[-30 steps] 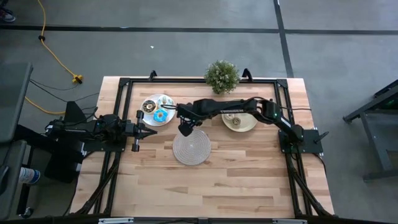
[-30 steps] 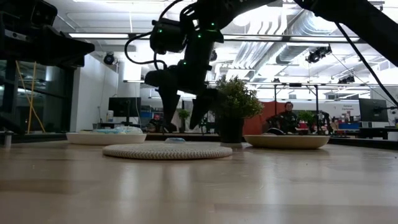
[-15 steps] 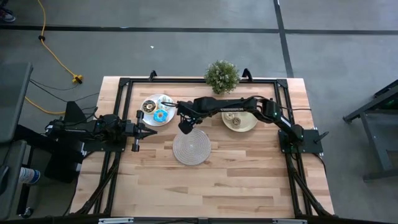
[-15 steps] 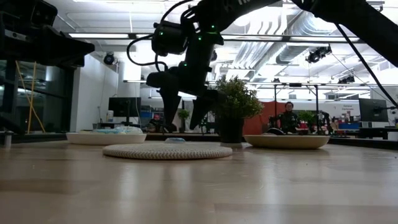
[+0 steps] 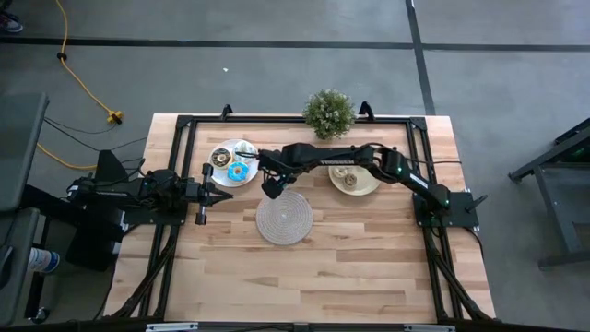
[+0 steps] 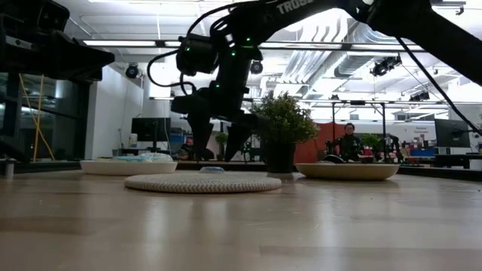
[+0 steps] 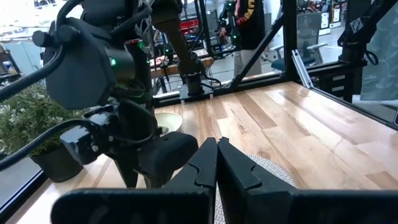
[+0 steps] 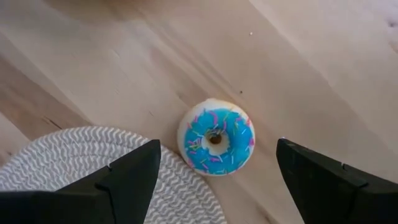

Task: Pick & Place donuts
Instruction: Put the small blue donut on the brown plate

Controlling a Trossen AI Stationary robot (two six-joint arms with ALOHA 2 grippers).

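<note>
A blue-iced donut (image 8: 215, 138) with coloured sprinkles lies flat on the wooden table, right against the rim of the woven mat (image 8: 68, 165). In the low view the donut (image 6: 212, 170) shows just past the mat (image 6: 203, 183). My right gripper (image 8: 217, 149) hangs open above it, one finger on either side and clear of it. From above, the right gripper (image 5: 268, 190) hides the donut. Other donuts, a blue one (image 5: 238, 171) among them, sit on the white plate (image 5: 241, 146). My left gripper (image 5: 205, 194) waits shut near the table's left edge.
A cream-yellow plate (image 5: 370, 184) holding tan donuts lies under the right arm. A potted plant (image 5: 329, 112) stands at the far edge. The mat (image 5: 286, 221) lies mid-table, with bare wood toward the near edge. People show in the room beyond the table.
My right gripper has shifted a little toward the table's left edge and stayed open. The blue donut has kept its place beside the mat.
</note>
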